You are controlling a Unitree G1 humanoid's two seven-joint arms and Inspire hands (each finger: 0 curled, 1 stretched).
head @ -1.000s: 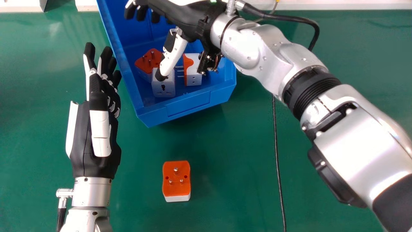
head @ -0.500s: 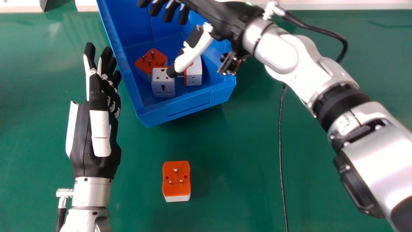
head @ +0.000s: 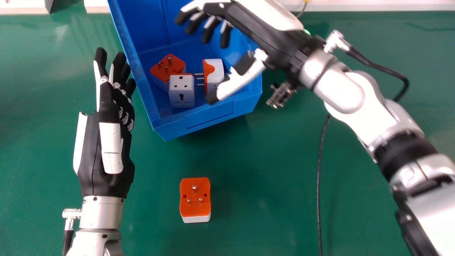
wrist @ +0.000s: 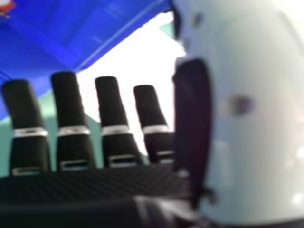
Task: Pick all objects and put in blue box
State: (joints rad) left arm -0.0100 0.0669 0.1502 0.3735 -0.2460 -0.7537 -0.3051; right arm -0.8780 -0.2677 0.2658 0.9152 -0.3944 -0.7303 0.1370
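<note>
The right robot hand (head: 261, 30) hangs partly over the blue box (head: 209, 120), its fingers apart and thumb spread, holding nothing. To the left of its palm, inside the box, sit an orange plug (head: 167, 69), a white plug (head: 181, 93) and a two-tone plug (head: 215, 69). The loose plug (head: 194, 199) lies on the bench (head: 270, 170), nearer the robot than either robot hand and right of the left robot hand (head: 110, 153), whose fingers are straight. The right robot hand has shifted rightward, uncovering more of the two-tone plug.
</note>
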